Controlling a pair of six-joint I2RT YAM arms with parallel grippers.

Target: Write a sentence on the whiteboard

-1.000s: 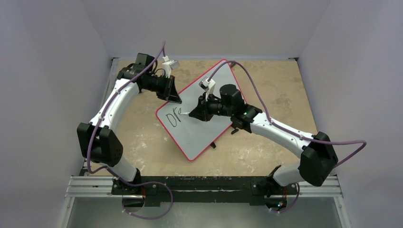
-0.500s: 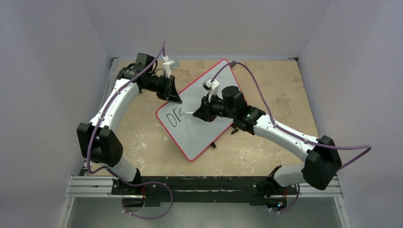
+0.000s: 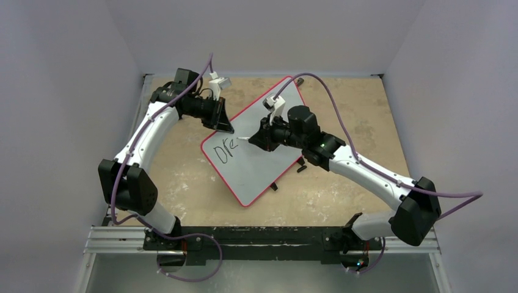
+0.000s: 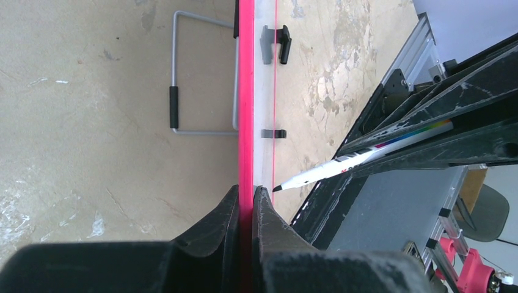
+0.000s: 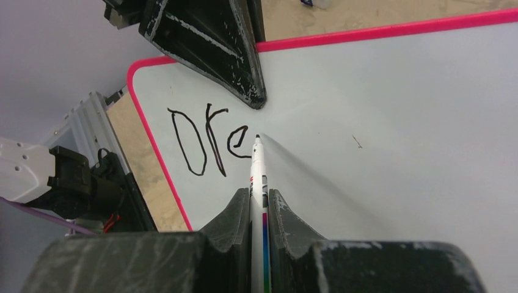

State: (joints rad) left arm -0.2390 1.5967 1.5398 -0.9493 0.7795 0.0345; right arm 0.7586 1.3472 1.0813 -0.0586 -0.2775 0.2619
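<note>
Marker (image 5: pixel 257 165) tip just beside sentence (image 5: pixel 207 146); right gripper (image 5: pixel 259 195) tight around marker, left gripper (image 4: pixel 245 191) around whiteboard (image 4: pixel 246 91) rim.

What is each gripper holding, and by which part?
Left gripper clamps the whiteboard by its red edge. Right gripper holds the marker by its barrel, tip protruding.

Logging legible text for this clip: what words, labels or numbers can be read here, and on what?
"Dre": handwritten letters in black on the whiteboard.
Small print beside the coloured stripe on the marker: too small to read.
No other text is visible.
</note>
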